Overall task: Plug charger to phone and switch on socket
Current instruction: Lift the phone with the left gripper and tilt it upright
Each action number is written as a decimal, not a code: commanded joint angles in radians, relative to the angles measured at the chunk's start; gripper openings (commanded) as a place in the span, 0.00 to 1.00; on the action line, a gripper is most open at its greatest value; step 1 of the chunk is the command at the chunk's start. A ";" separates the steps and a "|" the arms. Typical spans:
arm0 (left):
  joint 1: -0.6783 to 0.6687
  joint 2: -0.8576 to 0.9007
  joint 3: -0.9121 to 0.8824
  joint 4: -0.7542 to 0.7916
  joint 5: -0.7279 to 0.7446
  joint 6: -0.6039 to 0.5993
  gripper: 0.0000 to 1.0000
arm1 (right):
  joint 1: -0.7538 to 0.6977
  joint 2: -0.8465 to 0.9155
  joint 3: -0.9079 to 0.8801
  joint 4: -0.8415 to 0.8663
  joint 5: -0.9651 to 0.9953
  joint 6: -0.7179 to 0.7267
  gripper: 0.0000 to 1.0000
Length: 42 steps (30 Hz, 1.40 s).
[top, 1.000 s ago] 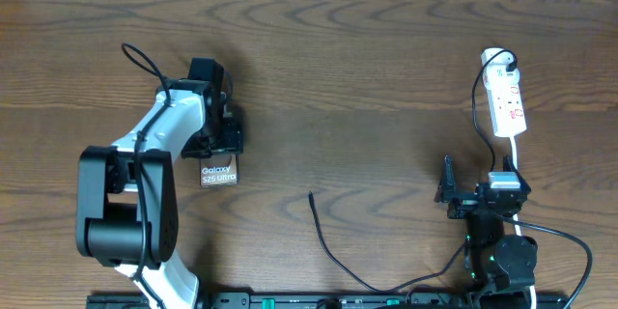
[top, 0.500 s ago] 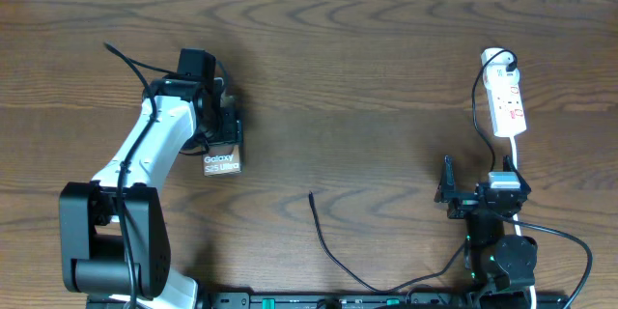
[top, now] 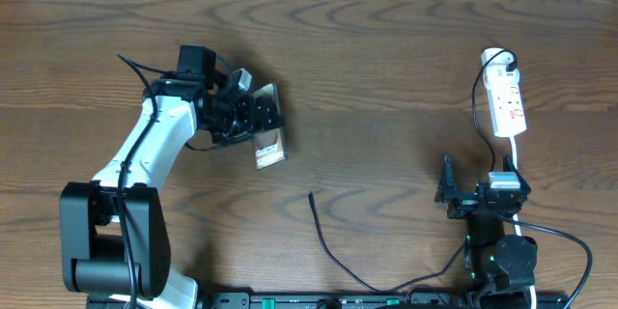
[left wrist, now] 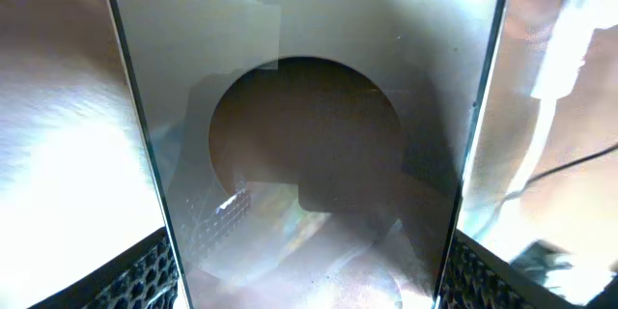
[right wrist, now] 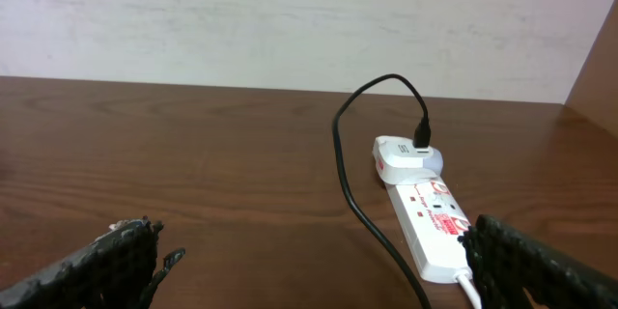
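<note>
We're clamping the left fingers [left wrist: 147, 272] on the flat brownish glossy phone [top: 269, 147], left of the thin black charger cable [top: 325, 241]; right fingers [right wrist: 121, 259] are idling apart. That smooth glass could be slipping free.

L gripper [top: 261, 116] clamped; R gripper [top: 448, 191] wide open

Blk charger [right wrist: 336, 145]; white socket [top: 508, 106], red marks; brown phone [top: 269, 147]
</note>
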 commanded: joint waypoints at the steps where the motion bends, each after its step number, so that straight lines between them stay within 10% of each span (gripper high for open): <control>1: 0.002 -0.032 0.029 0.004 0.133 -0.249 0.07 | -0.005 -0.006 -0.002 -0.003 0.016 0.014 0.99; 20: 0.002 -0.032 0.029 0.166 0.512 -0.980 0.07 | -0.005 -0.006 -0.002 -0.003 0.015 0.014 0.99; 42: 0.034 -0.032 0.029 0.266 0.715 -1.044 0.07 | -0.005 -0.006 -0.002 -0.003 0.015 0.014 0.99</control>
